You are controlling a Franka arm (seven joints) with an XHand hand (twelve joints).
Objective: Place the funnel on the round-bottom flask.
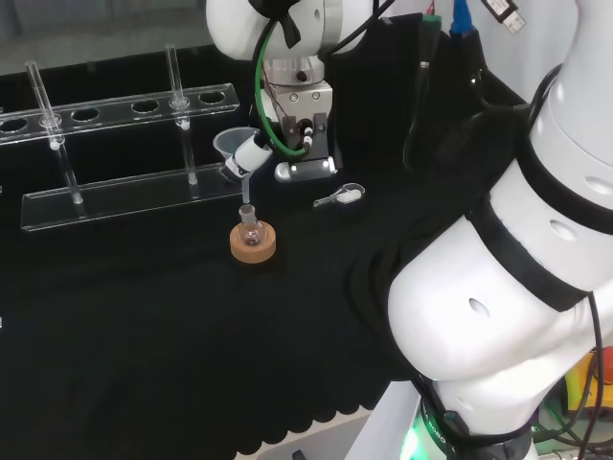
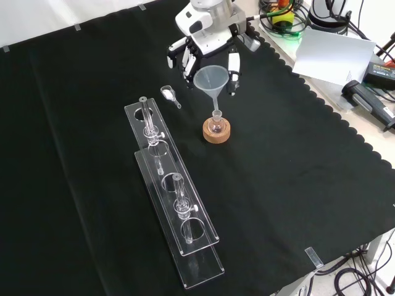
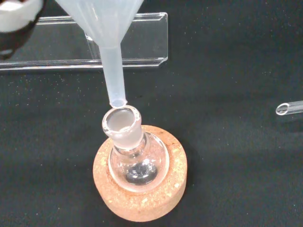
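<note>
My hand [image 2: 207, 46] grips the light, see-through plastic funnel [image 2: 210, 79] by its cone, tip just above the breakable round glass flask [image 3: 135, 156].

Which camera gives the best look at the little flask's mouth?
The wrist view: the round-bottom flask's open mouth is close, with the funnel tip just above it. Head and front views show the flask small on its cork ring.

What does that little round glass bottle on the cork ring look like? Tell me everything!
The round-bottom flask is small, clear glass: a ball-shaped body with a short neck and an open, frosted-looking mouth. It stands upright in a cork ring on the black cloth. The funnel stem's tip hangs right at its mouth, not yet inside.
</note>
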